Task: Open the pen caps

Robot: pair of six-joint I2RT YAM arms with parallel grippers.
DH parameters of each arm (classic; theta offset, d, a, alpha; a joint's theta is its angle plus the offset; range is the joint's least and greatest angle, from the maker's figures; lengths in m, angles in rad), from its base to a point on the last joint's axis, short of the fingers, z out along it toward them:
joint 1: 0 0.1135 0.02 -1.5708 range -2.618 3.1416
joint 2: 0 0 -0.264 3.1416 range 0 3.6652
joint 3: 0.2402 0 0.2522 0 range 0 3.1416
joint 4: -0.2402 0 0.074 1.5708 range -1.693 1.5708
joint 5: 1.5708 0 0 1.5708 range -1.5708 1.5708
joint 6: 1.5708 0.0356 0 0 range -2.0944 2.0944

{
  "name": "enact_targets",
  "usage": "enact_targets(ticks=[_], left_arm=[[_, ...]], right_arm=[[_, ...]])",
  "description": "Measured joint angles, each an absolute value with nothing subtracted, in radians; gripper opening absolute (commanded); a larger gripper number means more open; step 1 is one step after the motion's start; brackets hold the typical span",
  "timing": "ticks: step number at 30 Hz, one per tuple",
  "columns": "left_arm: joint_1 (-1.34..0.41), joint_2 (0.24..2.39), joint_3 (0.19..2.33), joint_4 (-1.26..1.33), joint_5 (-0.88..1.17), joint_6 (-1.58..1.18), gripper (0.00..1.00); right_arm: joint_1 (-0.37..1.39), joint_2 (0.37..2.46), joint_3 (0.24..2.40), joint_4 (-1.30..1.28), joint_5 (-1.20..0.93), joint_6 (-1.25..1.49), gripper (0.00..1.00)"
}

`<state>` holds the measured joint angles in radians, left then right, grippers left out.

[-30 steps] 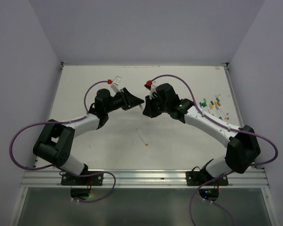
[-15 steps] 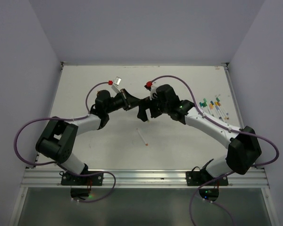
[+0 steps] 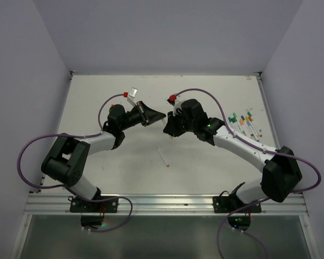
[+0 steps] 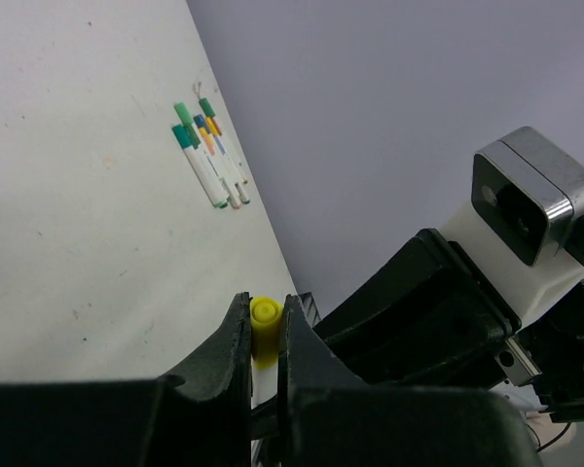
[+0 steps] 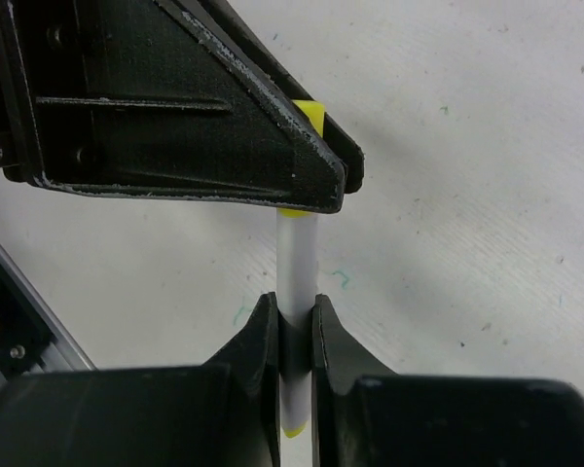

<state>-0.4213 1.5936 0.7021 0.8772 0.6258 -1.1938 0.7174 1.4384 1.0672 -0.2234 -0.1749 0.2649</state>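
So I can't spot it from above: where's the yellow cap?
Left wrist view shows the yellow cap pinched in the left tool, over the middle of the table; the right tool grips the white barrel next to it.

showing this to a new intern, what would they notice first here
First, the clinch above mid-table: the left claw pinches a yellow cap while the right claw grips the same white pen by its barrel. Next, a lone pen lies on the table near its middle, and a bunch of pens sits by the right edge.
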Motion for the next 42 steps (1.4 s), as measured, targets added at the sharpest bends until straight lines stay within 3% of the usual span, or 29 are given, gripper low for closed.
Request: enact_targets(ticks=[9,17,25,32,42], left_arm=[[-0.422,1.595,0.692,0.865,0.590,-1.184,0.00],[-0.395,1.644,0.807,0.748,0.620,-1.139,0.00],[-0.121,1.758,0.961,0.710,0.447,-1.087,0.00],[-0.121,1.788,1.206,0.302,0.393,-0.855,0.00],[-0.130,1.915,1.330,-0.123,0.194,-0.624,0.00]], right_arm=[[0.735,1.454,1.085,-0.262,-0.130,0.310,0.00],[0.798,1.454,1.069,-0.210,0.061,0.368,0.00],[0.952,1.369,0.882,-0.334,0.020,0.428,0.00],[0.928,1.430,0.941,-0.389,0.092,0.411,0.00],[0.927,1.620,0.957,-0.335,0.144,0.385,0.00]])
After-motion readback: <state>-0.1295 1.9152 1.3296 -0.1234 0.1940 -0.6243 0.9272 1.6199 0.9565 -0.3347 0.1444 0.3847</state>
